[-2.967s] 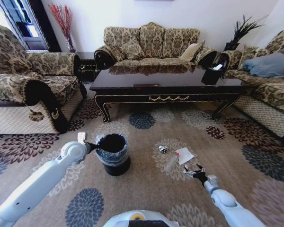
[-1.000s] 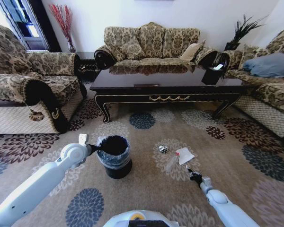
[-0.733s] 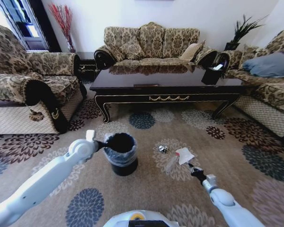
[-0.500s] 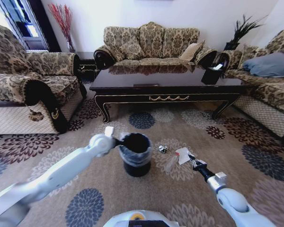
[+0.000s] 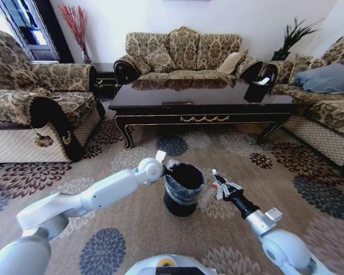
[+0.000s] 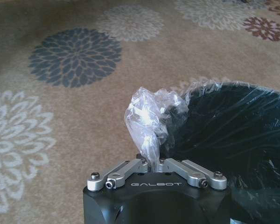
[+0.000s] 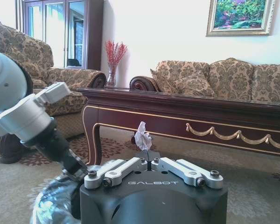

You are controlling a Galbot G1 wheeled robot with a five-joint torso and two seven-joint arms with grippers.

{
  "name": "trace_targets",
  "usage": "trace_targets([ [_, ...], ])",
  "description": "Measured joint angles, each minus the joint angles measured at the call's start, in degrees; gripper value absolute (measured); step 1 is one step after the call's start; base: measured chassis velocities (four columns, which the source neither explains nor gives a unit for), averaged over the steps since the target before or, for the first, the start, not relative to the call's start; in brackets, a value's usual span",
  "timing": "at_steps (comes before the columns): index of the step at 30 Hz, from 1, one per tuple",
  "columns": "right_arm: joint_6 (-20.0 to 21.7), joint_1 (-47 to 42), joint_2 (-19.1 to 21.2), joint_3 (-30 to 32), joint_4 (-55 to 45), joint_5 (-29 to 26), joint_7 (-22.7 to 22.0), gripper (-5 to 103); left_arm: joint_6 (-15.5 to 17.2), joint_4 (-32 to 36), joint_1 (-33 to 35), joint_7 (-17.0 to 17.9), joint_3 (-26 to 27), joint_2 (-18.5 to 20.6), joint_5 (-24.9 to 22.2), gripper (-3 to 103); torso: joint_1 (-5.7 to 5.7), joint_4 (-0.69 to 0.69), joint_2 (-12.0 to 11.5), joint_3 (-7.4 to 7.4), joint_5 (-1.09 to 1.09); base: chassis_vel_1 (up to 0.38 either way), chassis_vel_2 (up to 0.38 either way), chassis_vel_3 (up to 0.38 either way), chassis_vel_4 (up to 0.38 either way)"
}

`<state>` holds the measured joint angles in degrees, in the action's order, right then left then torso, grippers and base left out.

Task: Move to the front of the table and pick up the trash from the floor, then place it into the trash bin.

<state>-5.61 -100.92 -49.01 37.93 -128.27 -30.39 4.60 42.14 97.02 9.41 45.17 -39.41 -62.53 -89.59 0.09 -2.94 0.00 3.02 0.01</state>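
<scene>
trash bin [image 5: 183, 195] dragged rightward by left gripper [image 6: 156, 164], fingers pinched on its liner | right gripper [image 5: 219, 184] lifted beside bin rim, clamped on white paper scrap [image 7: 143, 136] | drop looks imminent

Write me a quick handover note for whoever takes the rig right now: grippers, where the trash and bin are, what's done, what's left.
Left gripper: shut on the clear liner at the trash bin's rim, holding the bin on the carpet in front of the table.
Right gripper: shut on a white paper scrap, raised beside the bin, not yet over its opening.
Done: robot is at the table front; scrap picked up.
Left: drop the scrap into the bin. The bottle and foil ball cannot be made out from here; check the floor near the bin.
</scene>
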Motion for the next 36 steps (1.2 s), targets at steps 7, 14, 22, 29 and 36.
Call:
trace_targets([
  [7, -1.1, -0.7, -0.1, -0.3, 1.5, 1.9, 1.4, 0, 0.0, -0.2, -1.1, 0.0, -1.3, -2.0, -0.5, 3, 0.0, -0.01, 0.0, 0.0, 0.0, 0.0, 0.0, 0.0, 0.0],
  [14, -1.4, -1.1, -0.9, -2.1, 2.2, 4.8, 2.5, 0, 0.0, 1.7, -2.2, 0.6, -2.1, -4.4, -3.2, 3, 0.0, 0.0, 0.0, 0.0, -0.01, 0.0, 0.0, 0.0, 0.0],
  [22, -1.6, -2.5, -1.9, -2.0, 2.4, 6.8, 2.6, -2, 0.0, 3.5, -3.1, 0.9, -3.3, -4.8, -4.1, 3, 0.0, 0.0, 0.0, 0.0, -0.01, 0.0, 0.0, 0.0, 0.0],
  [29, -1.3, -2.7, -2.0, -1.9, 2.3, 6.8, 2.4, 17, 0.0, 4.7, -3.1, 0.9, -3.3, -3.3, -4.3, 3, 0.0, 0.01, 0.0, 0.0, -0.01, 0.0, 0.0, 0.0, 0.0],
  [36, -1.3, -3.3, -2.2, -1.8, 1.8, 6.8, 2.5, 44, 0.0, 5.3, -3.0, -0.1, -3.9, -1.4, -3.4, 3, 0.0, 0.0, 0.0, 0.0, -0.01, 0.0, 0.0, 0.0, 0.0],
])
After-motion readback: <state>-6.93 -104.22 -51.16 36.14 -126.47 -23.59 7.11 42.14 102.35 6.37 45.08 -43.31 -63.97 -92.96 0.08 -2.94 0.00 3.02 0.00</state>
